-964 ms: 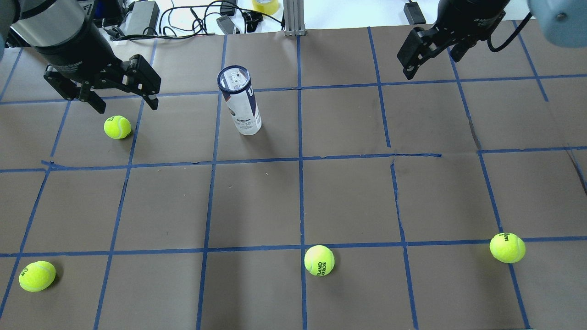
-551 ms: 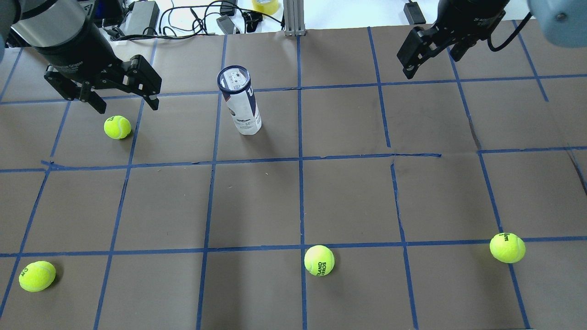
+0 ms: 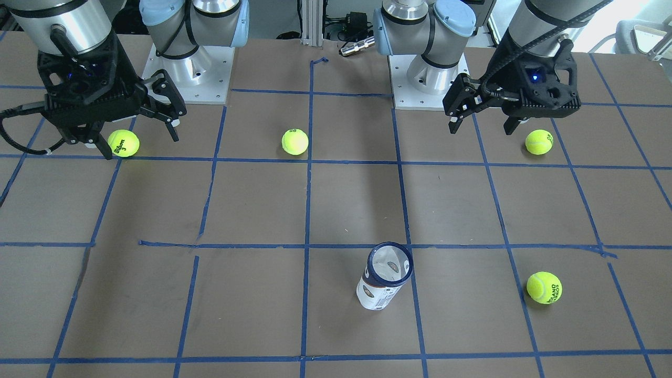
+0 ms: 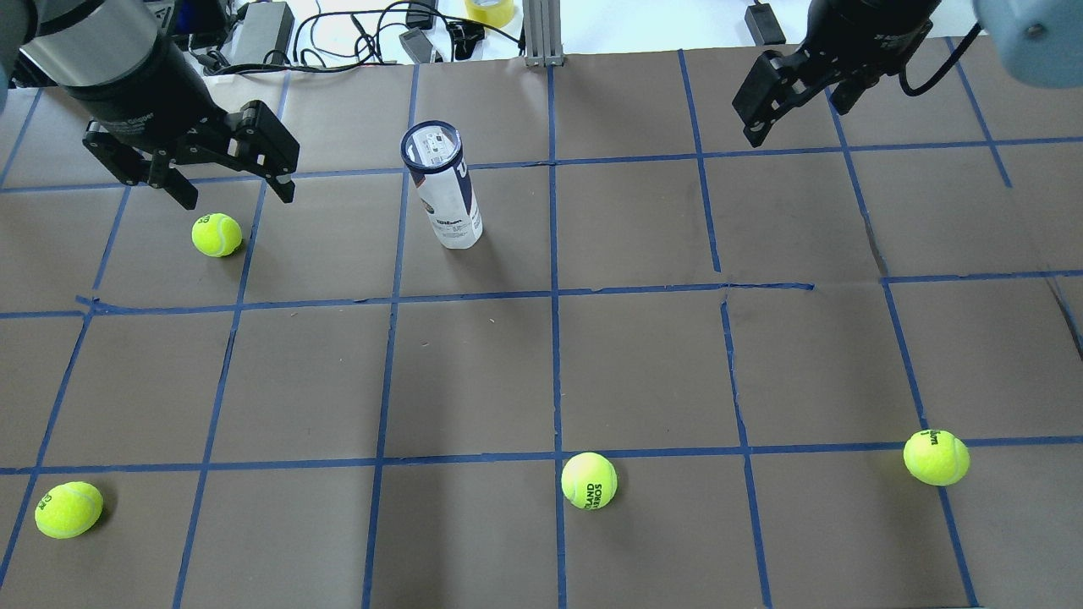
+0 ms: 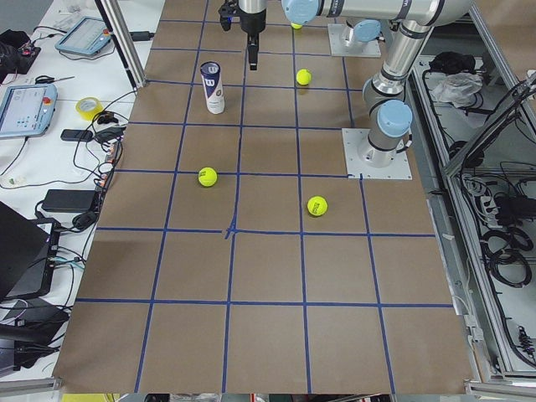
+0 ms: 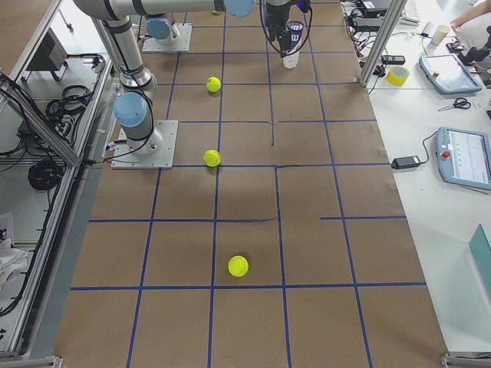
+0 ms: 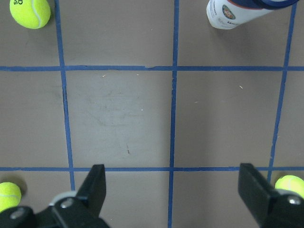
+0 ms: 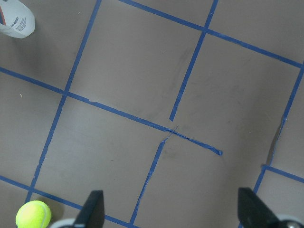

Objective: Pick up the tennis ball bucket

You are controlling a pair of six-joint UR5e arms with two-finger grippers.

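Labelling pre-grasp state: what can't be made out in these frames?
Left wrist view: tennis ball bucket cut off by top edge; only its base shows.
Right wrist view: same, clipped at top-left corner.
Side views: bucket label too small to read.
Left wrist view: tennis ball cut by left edge.

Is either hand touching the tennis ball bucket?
No, the tennis ball bucket stands alone, with the left hand and the right hand both open and well apart from it.

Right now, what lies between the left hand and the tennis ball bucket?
Only bare, tape-lined table, as the overhead view shows. Nothing stands between the left hand and the tennis ball bucket; the nearest tennis ball sits off that line.
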